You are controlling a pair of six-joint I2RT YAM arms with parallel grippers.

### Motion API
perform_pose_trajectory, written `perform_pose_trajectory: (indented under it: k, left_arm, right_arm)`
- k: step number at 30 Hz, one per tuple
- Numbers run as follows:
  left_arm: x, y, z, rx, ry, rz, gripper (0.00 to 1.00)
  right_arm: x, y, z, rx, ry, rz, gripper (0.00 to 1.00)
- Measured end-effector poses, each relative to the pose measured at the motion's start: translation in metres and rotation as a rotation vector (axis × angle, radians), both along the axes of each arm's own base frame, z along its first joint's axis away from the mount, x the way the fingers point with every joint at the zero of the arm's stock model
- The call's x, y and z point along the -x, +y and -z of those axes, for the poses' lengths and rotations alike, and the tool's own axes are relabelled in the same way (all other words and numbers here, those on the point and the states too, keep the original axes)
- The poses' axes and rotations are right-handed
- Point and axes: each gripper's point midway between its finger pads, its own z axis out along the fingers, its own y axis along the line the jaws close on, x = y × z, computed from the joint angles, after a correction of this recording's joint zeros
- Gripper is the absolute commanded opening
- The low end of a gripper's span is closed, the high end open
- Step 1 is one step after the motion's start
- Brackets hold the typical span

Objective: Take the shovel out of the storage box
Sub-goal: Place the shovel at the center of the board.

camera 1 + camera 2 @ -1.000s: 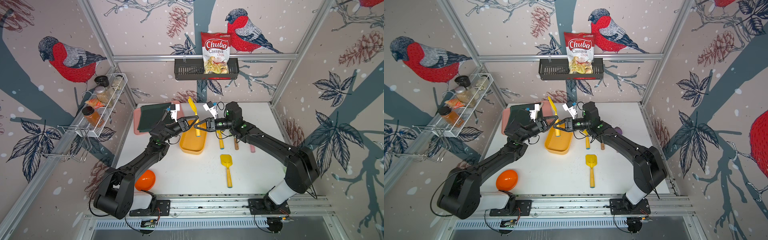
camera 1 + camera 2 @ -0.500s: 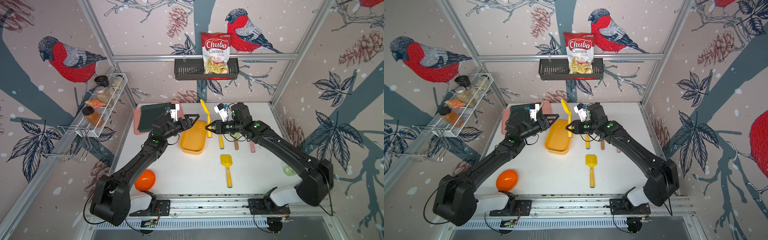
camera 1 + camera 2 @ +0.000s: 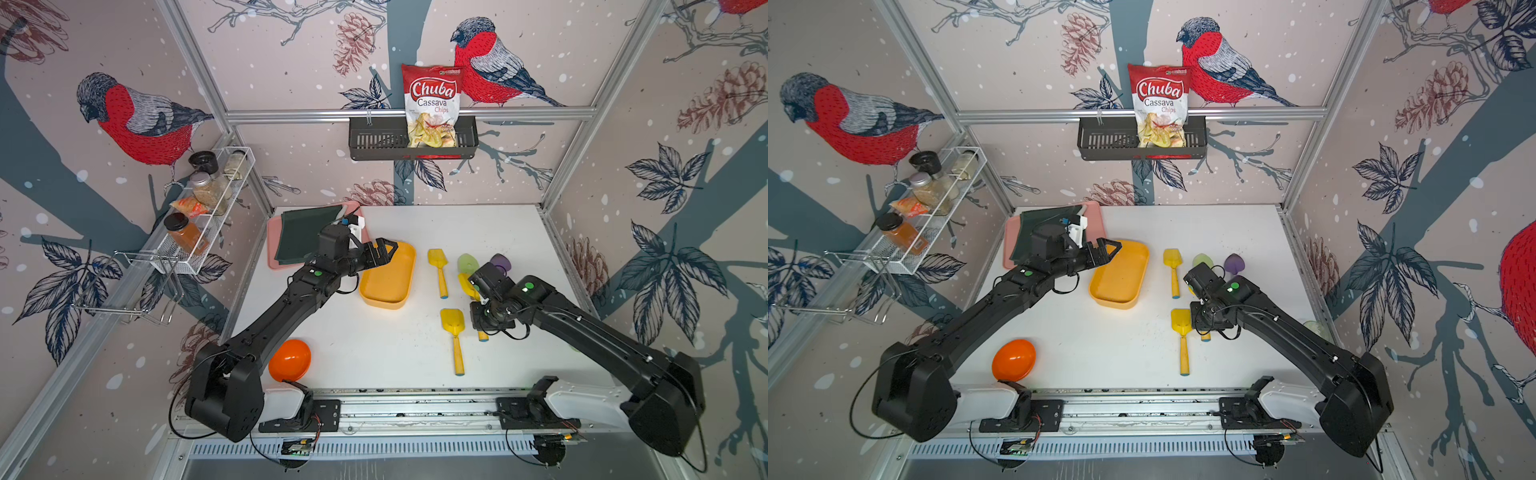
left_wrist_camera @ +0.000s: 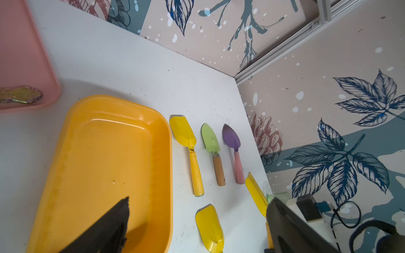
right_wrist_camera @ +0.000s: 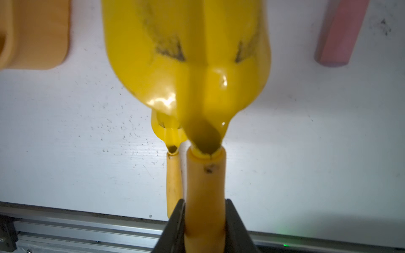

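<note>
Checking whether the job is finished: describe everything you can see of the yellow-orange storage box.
The storage box is a shallow yellow-orange tub, glossy plastic by its look, rectangular with rounded corners. It sits flat on the white table, empty save a few dark specks. The open left gripper hangs over its corner nearest the pink tray; no contact shows. A yellow shovel lies alongside, apart.

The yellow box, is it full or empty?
Empty. In the left wrist view the storage box shows only its bare floor with a few specks; nothing lies in it.
</note>
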Motion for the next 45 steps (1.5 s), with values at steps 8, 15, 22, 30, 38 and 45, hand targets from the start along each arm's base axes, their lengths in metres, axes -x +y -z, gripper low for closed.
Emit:
perform_pose_trajectory:
  k: [8, 15, 22, 30, 38, 45]
  left_arm:
    - [0.003, 0.0, 0.02, -0.033, 0.042, 0.005, 0.99]
    - [0.004, -0.001, 0.022, -0.037, 0.044, 0.013, 0.99]
    - [0.004, -0.002, 0.026, -0.037, 0.051, 0.02, 0.99]
    - [0.005, -0.003, 0.033, -0.038, 0.067, 0.026, 0.99]
    - [0.005, -0.003, 0.035, -0.037, 0.065, 0.027, 0.99]
    - [0.006, -0.003, 0.037, -0.038, 0.069, 0.028, 0.99]
  right_arm:
    - [0.04, -0.031, 0.047, 0.097, 0.125, 0.05, 0.12]
    - [0.045, -0.035, 0.072, 0.114, 0.153, 0.06, 0.12]
    - [0.045, -0.033, 0.085, 0.105, 0.154, 0.059, 0.12]
    - [0.045, -0.033, 0.096, 0.105, 0.154, 0.057, 0.17]
    - [0.047, -0.029, 0.101, 0.107, 0.16, 0.051, 0.25]
    - [0.051, -0.028, 0.103, 0.114, 0.171, 0.044, 0.3]
